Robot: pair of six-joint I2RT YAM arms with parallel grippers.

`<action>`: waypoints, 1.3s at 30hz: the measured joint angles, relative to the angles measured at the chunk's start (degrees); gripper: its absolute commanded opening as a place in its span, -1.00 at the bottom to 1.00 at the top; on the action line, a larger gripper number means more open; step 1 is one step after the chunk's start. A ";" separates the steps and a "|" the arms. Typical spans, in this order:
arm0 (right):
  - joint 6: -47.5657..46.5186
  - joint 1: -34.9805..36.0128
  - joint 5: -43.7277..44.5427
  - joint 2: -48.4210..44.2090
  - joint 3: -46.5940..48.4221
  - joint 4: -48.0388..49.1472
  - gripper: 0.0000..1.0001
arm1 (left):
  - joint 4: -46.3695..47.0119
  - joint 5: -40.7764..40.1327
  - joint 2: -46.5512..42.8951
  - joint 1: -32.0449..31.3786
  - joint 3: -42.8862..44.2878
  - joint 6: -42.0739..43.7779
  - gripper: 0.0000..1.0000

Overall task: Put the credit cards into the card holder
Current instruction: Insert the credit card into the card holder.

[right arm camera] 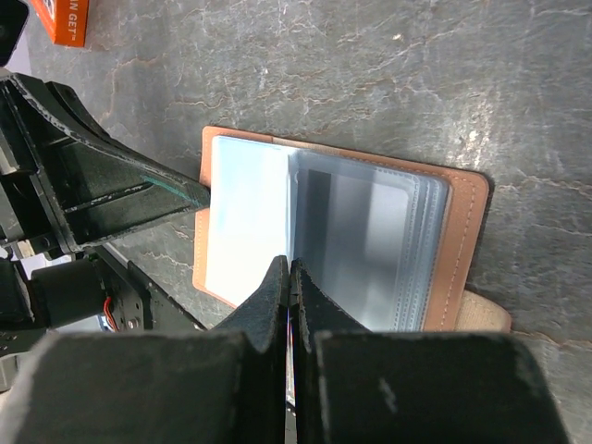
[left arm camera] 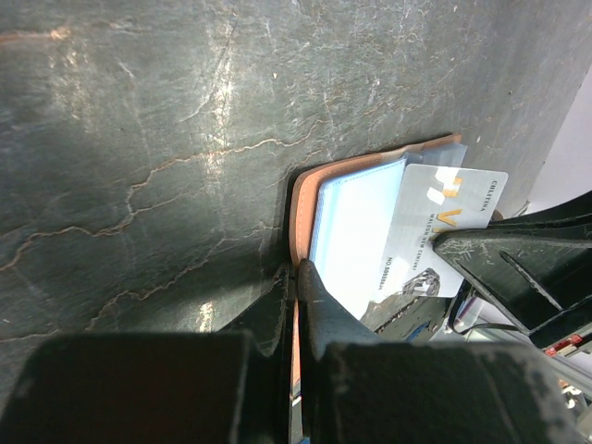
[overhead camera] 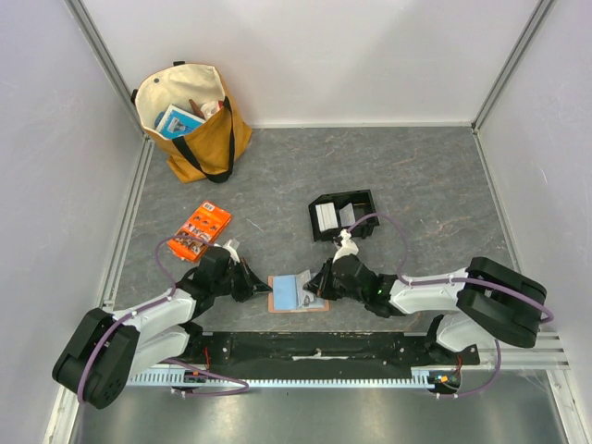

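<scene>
The card holder [overhead camera: 289, 294], tan with a light-blue inner face, lies open on the table between the arms. My left gripper [left arm camera: 298, 270] is shut on the tan edge of the card holder [left arm camera: 305, 199]. My right gripper [right arm camera: 290, 264] is shut on a pale grey credit card [left arm camera: 435, 231] and holds it tilted over the open card holder [right arm camera: 250, 222], whose clear sleeves [right arm camera: 370, 240] are fanned out. In the top view the left gripper [overhead camera: 262, 284] and right gripper [overhead camera: 313, 285] flank the holder. More white credit cards [overhead camera: 326, 217] lie in the black tray.
A black two-compartment tray [overhead camera: 356, 199] sits just behind the right gripper. An orange printed packet [overhead camera: 201, 231] lies behind the left arm. A yellow tote bag [overhead camera: 199, 139] stands at the back left. White walls enclose the table.
</scene>
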 measured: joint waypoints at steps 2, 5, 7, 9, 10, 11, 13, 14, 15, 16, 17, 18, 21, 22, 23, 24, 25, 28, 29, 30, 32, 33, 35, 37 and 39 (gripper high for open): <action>0.31 0.00 -0.50 0.92 -0.31 1.57 -1.00 | -0.02 0.00 0.00 0.00 0.00 0.00 -0.96; 0.87 -0.09 -0.94 1.99 -0.68 3.04 -1.00 | -0.02 0.00 0.00 0.00 0.00 0.00 -0.96; 1.44 -0.11 -0.98 2.12 -1.01 3.82 -1.00 | -0.02 -0.02 -0.02 0.00 0.00 0.00 -0.96; 1.97 -0.11 -1.05 2.36 -1.53 4.94 -1.00 | -0.04 -0.02 -0.04 0.00 0.00 0.02 -0.97; 2.29 -0.11 -1.20 2.71 -1.75 5.55 -1.00 | -0.04 -0.04 -0.07 0.00 0.00 0.04 -0.96; 2.73 -0.11 -1.33 3.21 -1.92 6.34 -1.00 | -0.04 -0.04 -0.07 0.02 0.00 0.04 -0.97; 3.28 -0.15 -1.75 4.57 -2.16 8.39 -1.00 | -0.02 -0.09 -0.07 0.02 0.00 0.04 -0.97; 3.63 -0.15 -2.05 5.14 -2.19 9.25 -1.00 | 0.00 -0.20 -0.07 0.02 0.00 0.04 -0.96; 3.87 -0.15 -2.38 5.70 -2.32 10.43 -1.00 | 0.00 -0.22 -0.07 0.02 0.00 0.07 -0.97; 4.22 -0.15 -2.67 6.10 -2.56 11.37 -1.00 | 0.00 -0.22 -0.07 0.02 0.00 0.07 -0.96; 4.48 -0.15 -2.84 6.32 -2.89 12.22 -1.00 | 0.00 -0.22 -0.07 0.02 0.00 0.07 -0.97; 4.74 -0.15 -3.06 6.51 -3.34 13.40 -1.00 | 0.00 -0.22 -0.07 0.02 0.00 0.07 -0.96; 5.70 -0.15 -3.74 7.02 -4.63 15.87 -1.00 | 0.02 -0.24 -0.07 0.02 0.00 0.07 -0.97; 5.99 -0.15 -3.89 7.32 -4.87 16.76 -1.00 | 0.02 -0.26 -0.07 0.02 0.00 0.07 -0.97; 6.25 -0.15 -4.02 7.63 -5.14 17.62 -1.00 | 0.00 -0.26 -0.07 0.02 0.00 0.07 -0.96; 6.62 -0.15 -4.04 7.93 -5.44 18.49 -1.00 | 0.00 -0.26 -0.07 0.02 0.00 0.07 -0.96; 6.95 -0.15 -4.07 8.24 -5.68 19.23 -1.00 | 0.02 -0.26 -0.07 0.02 0.00 0.07 -0.96; 7.74 -0.15 -4.11 9.07 -6.19 21.22 -1.00 | 0.02 -0.28 -0.07 0.02 0.00 0.09 -0.97; 7.85 -0.13 -4.07 9.25 -6.32 21.68 -1.00 | 0.02 -0.28 -0.07 0.02 0.00 0.09 -0.97; 7.82 -0.13 -4.04 9.27 -6.36 21.79 -1.00 | 0.02 -0.28 -0.07 0.02 0.00 0.09 -0.96; 7.43 -0.09 -3.50 9.22 -6.19 21.31 -1.00 | 0.00 -0.31 -0.09 0.02 0.00 0.09 -0.97; 7.39 -0.09 -3.43 9.20 -6.14 21.22 -1.00 | 0.00 -0.33 -0.11 0.02 0.00 0.09 -0.96; 6.86 0.00 -2.73 8.96 -5.62 20.20 -1.00 | 0.00 -0.35 -0.11 0.02 0.00 0.09 -0.96; 6.32 0.17 -1.53 8.22 -5.29 18.71 -1.00 | 0.00 -0.35 -0.11 0.02 0.00 0.11 -0.97; 5.77 0.35 -0.17 7.15 -5.25 17.11 -1.00 | 0.00 -0.35 -0.11 0.00 0.00 0.11 -0.96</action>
